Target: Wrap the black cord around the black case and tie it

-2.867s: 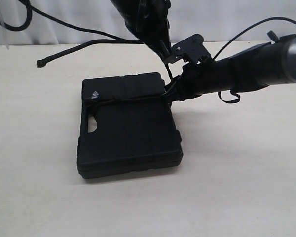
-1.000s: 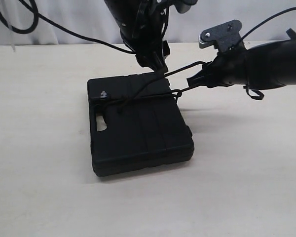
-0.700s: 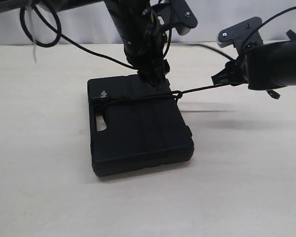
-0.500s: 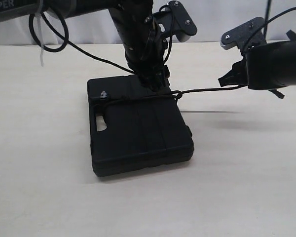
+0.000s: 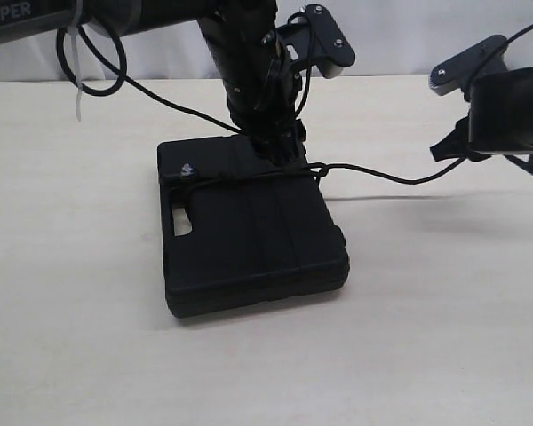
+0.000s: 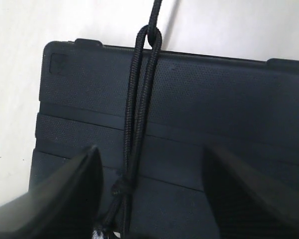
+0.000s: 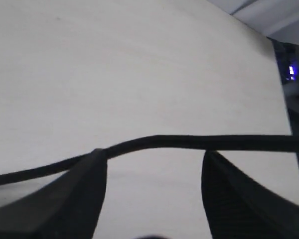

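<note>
My left claw (image 5: pixel 282 149) hovers spread over the far edge of the black case (image 5: pixel 249 240), straddling the black cord (image 5: pixel 386 179) doubled left-to-right across its top. From the knot (image 5: pixel 318 169) at the case's right edge, the free end sags rightward to my right claw (image 5: pixel 451 149), also spread, with the cord crossing its gap unclamped.

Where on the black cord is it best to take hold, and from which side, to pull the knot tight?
Probably the free stretch of the black cord, just right of the knot at the edge of the black case. There it hangs slack in the air and runs roughly level, so the right gripper, jaws open, could close across it from the right.
</note>
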Tool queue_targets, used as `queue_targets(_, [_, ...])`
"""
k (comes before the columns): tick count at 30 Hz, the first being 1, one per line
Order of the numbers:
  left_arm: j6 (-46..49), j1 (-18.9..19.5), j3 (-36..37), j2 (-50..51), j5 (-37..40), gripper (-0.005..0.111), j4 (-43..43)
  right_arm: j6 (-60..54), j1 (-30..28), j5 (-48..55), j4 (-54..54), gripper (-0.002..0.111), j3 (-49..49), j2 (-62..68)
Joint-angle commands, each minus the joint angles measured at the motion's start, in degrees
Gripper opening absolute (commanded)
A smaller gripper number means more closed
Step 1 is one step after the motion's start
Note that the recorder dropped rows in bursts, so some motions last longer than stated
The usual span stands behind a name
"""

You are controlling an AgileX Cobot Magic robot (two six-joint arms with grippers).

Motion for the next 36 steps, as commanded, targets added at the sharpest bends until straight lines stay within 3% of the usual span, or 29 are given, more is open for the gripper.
queue_targets(1, [0.0,0.1,-0.3,-0.2,-1.4,0.056,-0.5,-5.7,-2.9,-5.2,0.4,0.054,-2.3,-2.7])
queue_targets(11, [-0.1,0.1,-0.3,-0.2,-1.9,0.056,-0.5,-5.7,-4.5,-2.3,0.4,0.052,-2.4,-7.6])
queue_targets(14, [-0.2,0.1,-0.3,-0.2,-1.9,0.051,-0.5,-5.7,-4.5,0.0,0.4,0.038,-1.2,-7.6])
queue_targets(19, [-0.2,0.1,-0.3,-0.2,-1.6,0.025,0.0,-5.7,-4.5,7.9,0.4,0.004,0.4,-7.6])
queue_targets(24, [-0.5,0.9,-0.3,-1.4,-2.1,0.0,1.3,-5.6,-4.5,14.6,0.4,0.004,0.4,-10.4])
queue_targets(36, [-2.1,5.7,-0.3,-12.1,-10.8,0.0,-9.9,5.3,-4.5,43.3,0.4,0.004,0.6,-23.5])
